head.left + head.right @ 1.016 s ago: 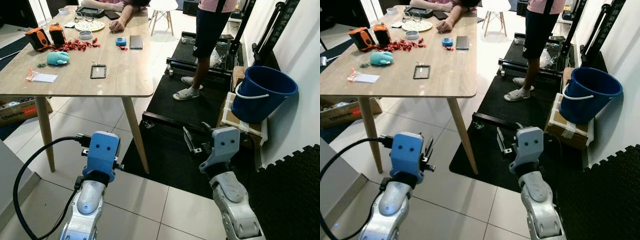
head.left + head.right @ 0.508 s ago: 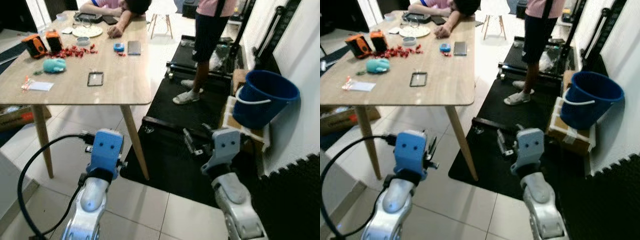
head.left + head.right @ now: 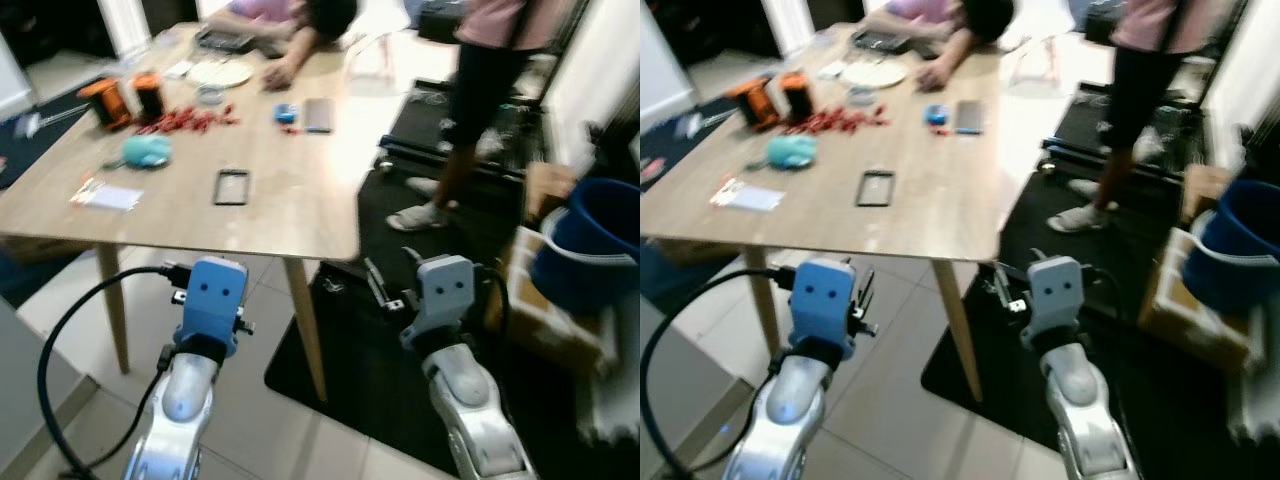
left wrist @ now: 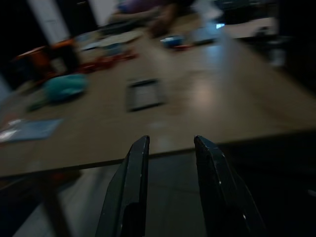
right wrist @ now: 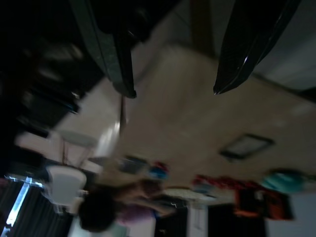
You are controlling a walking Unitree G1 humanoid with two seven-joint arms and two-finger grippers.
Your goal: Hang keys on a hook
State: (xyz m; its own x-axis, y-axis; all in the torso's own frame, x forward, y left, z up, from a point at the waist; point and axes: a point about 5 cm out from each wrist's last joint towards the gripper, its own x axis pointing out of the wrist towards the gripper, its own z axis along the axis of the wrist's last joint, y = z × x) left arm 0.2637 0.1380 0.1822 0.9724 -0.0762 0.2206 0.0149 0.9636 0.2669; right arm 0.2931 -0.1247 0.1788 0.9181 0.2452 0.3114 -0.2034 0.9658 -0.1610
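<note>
Pincers are held higher than the worktop [image 3: 300,215], left pincer [image 4: 170,148] and right pincer [image 5: 173,91] both with fingers spread apart, gripping nothing.

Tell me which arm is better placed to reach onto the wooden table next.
Left, probably. The left gripper is open and empty and points at the near edge of the table, with the teal toy ahead of it. The right gripper, also open, sits past the table's corner over the black mat.
</note>
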